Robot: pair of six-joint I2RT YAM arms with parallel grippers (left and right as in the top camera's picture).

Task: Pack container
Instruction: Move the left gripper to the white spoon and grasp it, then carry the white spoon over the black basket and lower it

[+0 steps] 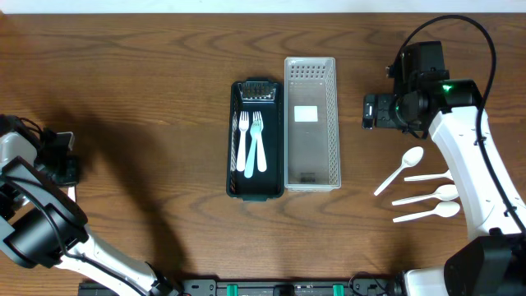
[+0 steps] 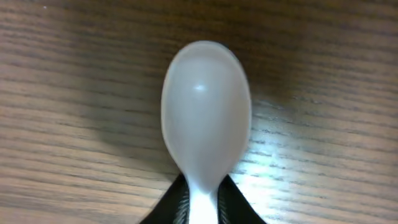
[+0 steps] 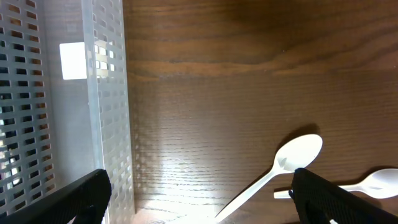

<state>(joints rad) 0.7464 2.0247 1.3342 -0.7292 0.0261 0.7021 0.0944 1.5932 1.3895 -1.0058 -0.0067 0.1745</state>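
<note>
Left pincer (image 2: 202, 202): closed on the neck of a white spoon (image 2: 205, 106), one dark finger on each side. The bowl sticks out ahead of the fingers, hollow side up, over bare wood. Cannot tell whether the spoon touches the desk (image 1: 148, 74). In the overhead view this arm is at the desk's left edge, well apart from everything else.

Right pincer (image 3: 199, 186): jaws wide apart, nothing between them, wood and white spoons below. It hangs right of the basket (image 1: 311, 123), toward the desk's far right.

Desk centre: dark green tray (image 1: 256, 191), long axis running far edge to near edge. The pale perforated basket lies just beside its right wall, parallel to it; cannot tell if the two touch.

Tray contents: three forks side by side, tines toward the far edge. White fork (image 1: 243, 144) on the left, pale blue fork in the middle, another white fork on the right.

Basket contents: a white square label (image 1: 306, 114) on its floor. No cutlery in it.

Right side of the desk: four white spoons (image 1: 427, 196) lie loose, near the right arm. One (image 1: 400, 171) lies at a slant nearest the basket; the other three lie roughly parallel, bowls toward the right edge.
</note>
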